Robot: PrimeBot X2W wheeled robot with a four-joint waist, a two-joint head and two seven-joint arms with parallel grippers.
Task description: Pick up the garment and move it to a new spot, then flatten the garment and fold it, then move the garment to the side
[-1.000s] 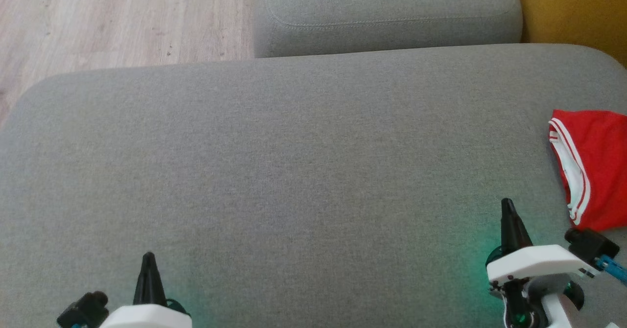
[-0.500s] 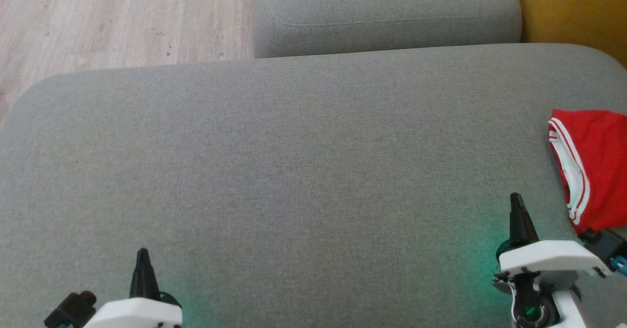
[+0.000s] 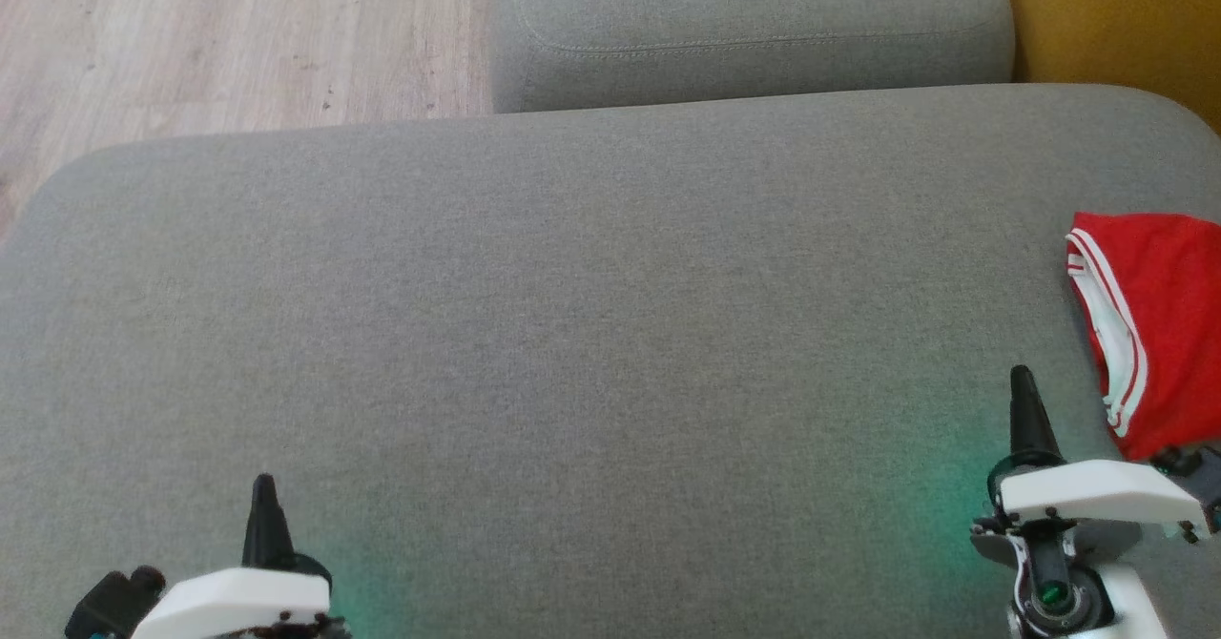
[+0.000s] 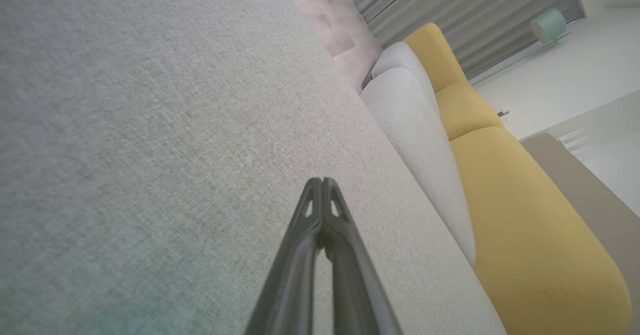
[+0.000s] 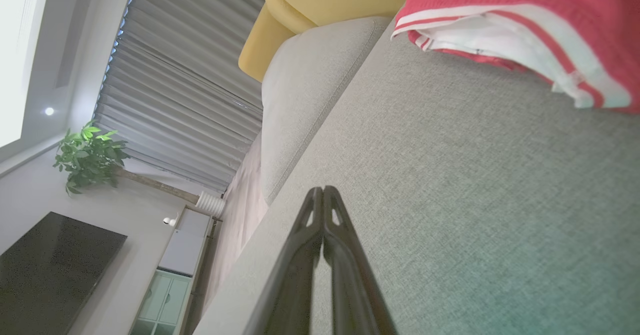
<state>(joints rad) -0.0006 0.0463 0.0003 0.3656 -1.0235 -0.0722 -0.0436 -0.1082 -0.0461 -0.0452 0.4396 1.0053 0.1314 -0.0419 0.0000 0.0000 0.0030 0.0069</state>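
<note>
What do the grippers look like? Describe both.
The left gripper and right gripper look alike. Each has two long dark fingers tapering to a point, with small slots near the tips, and a white casing behind them. A black block sits beside each casing. Green light glows at each base.

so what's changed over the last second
The right gripper has slid right and slightly up the head view, closer to the red garment. The left gripper has drifted left and slightly up. Nothing was taken hold of or let go: both stay shut and empty. The garment lies where it was, near the right edge of the grey cushion.
</note>
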